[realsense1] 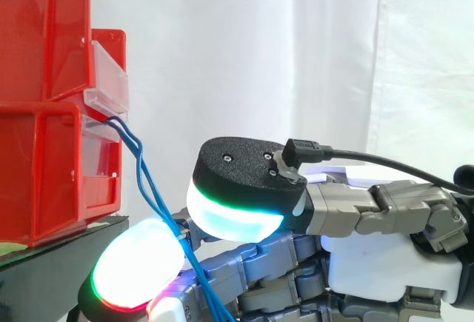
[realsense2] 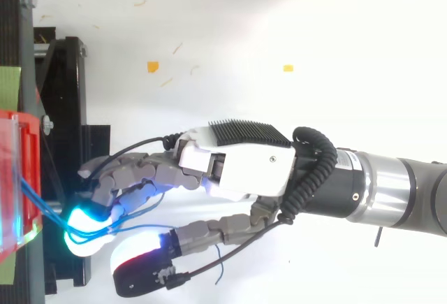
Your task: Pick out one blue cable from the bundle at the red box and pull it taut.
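Note:
Two red boxes [realsense1: 44, 174] are stacked on the left; the box edge [realsense2: 24, 171] also shows from above. A bundle of thin blue cables [realsense1: 144, 174] leaves the clear holder on the box front and slopes down to the right into my hand [realsense2: 237, 168]. The hand reaches in from the right, its fingers curled. The cables [realsense2: 38, 203] run from the box to the cyan-glowing fingertips [realsense2: 84, 216], which are still apart from the thumb pad [realsense2: 136, 258]. One blue strand runs on through the fingers and its loose end [realsense2: 218, 265] hangs below the thumb.
The boxes rest on a black stand [realsense2: 66, 94] with a green-taped edge. Clear plastic label holders [realsense1: 111, 78] jut from the box fronts. A white curtain [realsense1: 296, 55] hangs behind, and small orange scraps [realsense2: 152, 66] lie on the white surface.

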Controlling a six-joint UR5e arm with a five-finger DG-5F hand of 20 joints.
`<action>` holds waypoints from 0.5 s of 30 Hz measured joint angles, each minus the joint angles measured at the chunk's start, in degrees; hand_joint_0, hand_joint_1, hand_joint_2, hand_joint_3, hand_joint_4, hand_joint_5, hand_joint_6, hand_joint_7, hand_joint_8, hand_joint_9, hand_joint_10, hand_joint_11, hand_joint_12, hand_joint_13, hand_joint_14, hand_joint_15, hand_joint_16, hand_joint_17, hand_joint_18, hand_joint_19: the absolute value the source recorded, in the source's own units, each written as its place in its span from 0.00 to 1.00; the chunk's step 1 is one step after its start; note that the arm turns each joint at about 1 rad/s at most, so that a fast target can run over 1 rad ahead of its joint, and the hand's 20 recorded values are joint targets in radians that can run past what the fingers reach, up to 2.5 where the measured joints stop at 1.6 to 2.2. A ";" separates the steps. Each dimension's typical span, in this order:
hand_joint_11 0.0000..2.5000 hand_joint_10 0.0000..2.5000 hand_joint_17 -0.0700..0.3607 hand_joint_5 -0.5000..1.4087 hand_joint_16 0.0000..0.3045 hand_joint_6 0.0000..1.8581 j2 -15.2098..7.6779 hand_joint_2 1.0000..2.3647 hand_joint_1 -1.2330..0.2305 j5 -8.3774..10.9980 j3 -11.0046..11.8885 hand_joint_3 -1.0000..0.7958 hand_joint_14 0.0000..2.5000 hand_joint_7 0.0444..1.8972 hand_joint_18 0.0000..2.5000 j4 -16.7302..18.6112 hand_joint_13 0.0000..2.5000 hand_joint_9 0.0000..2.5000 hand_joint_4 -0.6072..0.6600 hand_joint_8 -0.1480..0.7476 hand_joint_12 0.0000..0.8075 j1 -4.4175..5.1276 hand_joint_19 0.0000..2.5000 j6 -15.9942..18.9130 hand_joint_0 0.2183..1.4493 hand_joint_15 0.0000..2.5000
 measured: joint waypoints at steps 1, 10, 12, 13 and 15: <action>0.23 0.01 0.37 0.17 0.13 0.42 0.00 0.01 0.44 -0.20 0.00 0.44 0.00 0.40 0.19 0.00 0.12 0.26 0.60 0.46 0.37 -0.04 0.24 0.26 0.34 0.08; 0.27 0.01 0.37 0.16 0.13 0.49 0.00 0.01 0.44 -3.18 0.07 0.47 0.00 0.40 0.19 -0.23 0.13 0.30 0.61 0.49 0.38 -0.74 0.25 5.00 0.32 0.08; 0.28 0.01 0.37 0.17 0.13 0.50 0.00 0.01 0.45 -3.74 0.09 0.48 0.00 0.40 0.20 -0.33 0.13 0.30 0.61 0.50 0.38 -0.90 0.25 6.10 0.31 0.09; 0.28 0.01 0.38 0.17 0.14 0.50 0.00 0.01 0.44 -4.12 0.11 0.49 0.00 0.40 0.21 -0.37 0.14 0.31 0.61 0.51 0.40 -1.01 0.24 6.78 0.31 0.08; 0.29 0.01 0.39 0.17 0.14 0.50 0.00 0.01 0.44 -4.73 0.19 0.50 0.00 0.40 0.21 -0.41 0.15 0.32 0.61 0.51 0.41 -1.17 0.24 7.79 0.31 0.09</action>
